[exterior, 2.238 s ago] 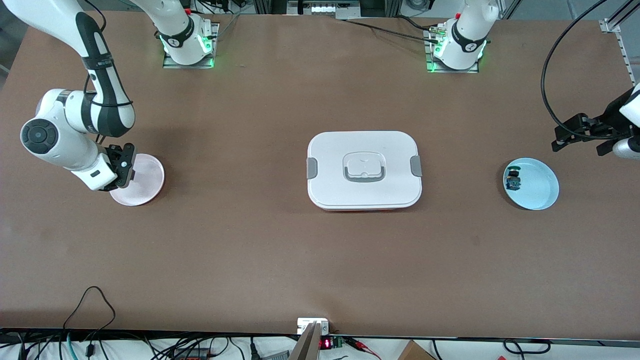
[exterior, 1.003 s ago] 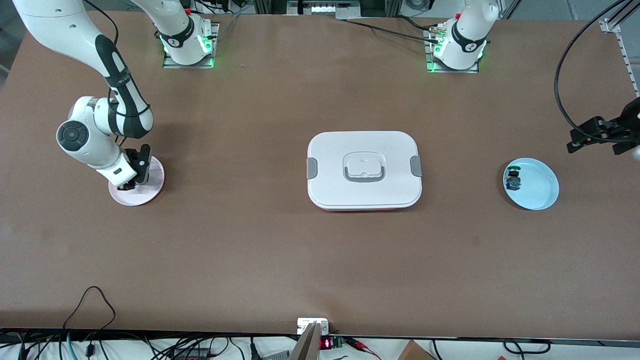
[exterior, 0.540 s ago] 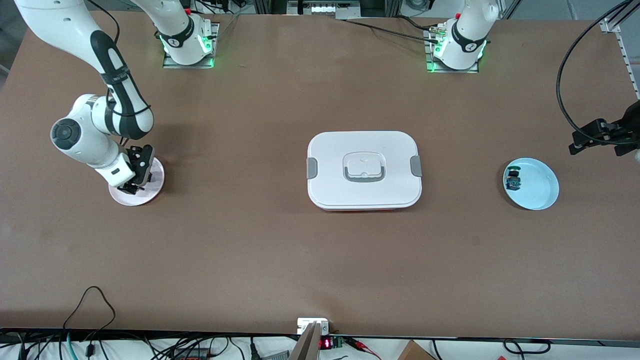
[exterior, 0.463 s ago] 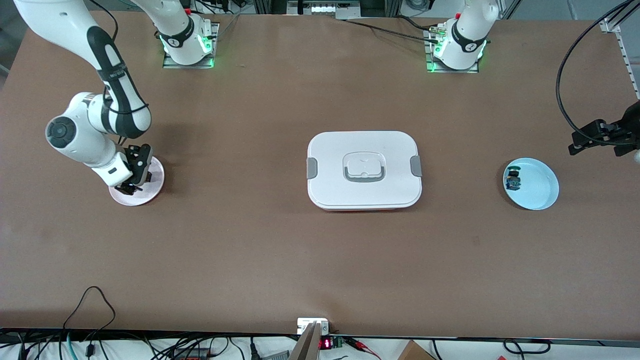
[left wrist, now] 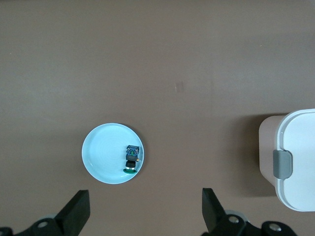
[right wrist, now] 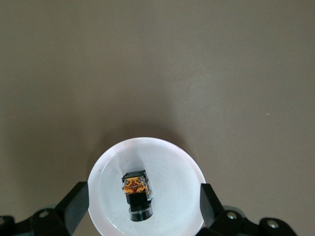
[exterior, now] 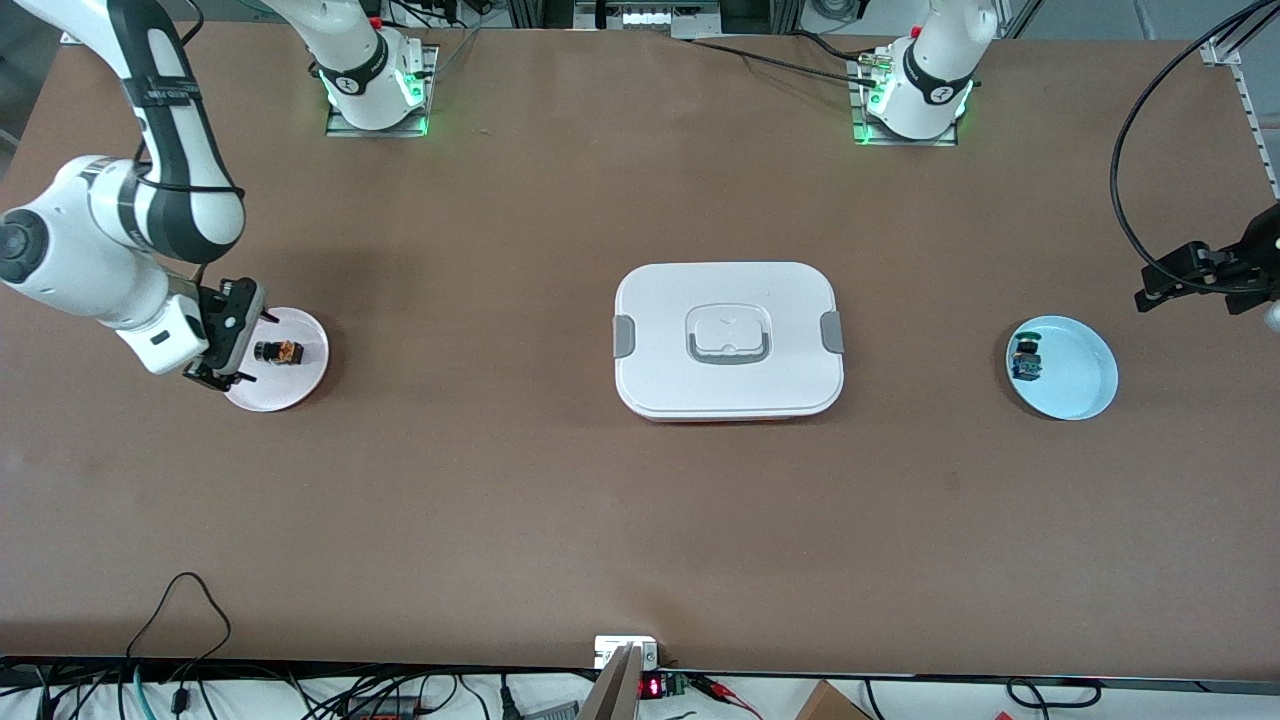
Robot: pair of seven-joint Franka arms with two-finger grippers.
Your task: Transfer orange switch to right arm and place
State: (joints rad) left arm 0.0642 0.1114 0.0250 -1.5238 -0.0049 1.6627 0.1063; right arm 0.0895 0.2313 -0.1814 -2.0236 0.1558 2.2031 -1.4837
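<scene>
The orange switch (exterior: 277, 352) lies on its side on a pale pink plate (exterior: 297, 381) toward the right arm's end of the table. My right gripper (exterior: 238, 350) hangs open over the plate's edge, holding nothing. In the right wrist view the switch (right wrist: 136, 191) lies on the plate (right wrist: 172, 169) between the spread fingers of my right gripper (right wrist: 141, 209), untouched. My left gripper (exterior: 1160, 280) is open and empty, in the air at the left arm's end of the table, beside a light blue plate (exterior: 1075, 385). It shows open in its own wrist view (left wrist: 145, 209).
A blue-bodied, green-topped switch (exterior: 1025, 360) lies in the light blue plate, also in the left wrist view (left wrist: 132, 158). A white lidded box with grey clips (exterior: 728, 340) sits at the table's middle; its end shows in the left wrist view (left wrist: 298, 162).
My right gripper was down on the pink plate; it has opened, risen and drawn back toward the table's end, leaving the orange switch on the plate. The left arm has hardly moved.
</scene>
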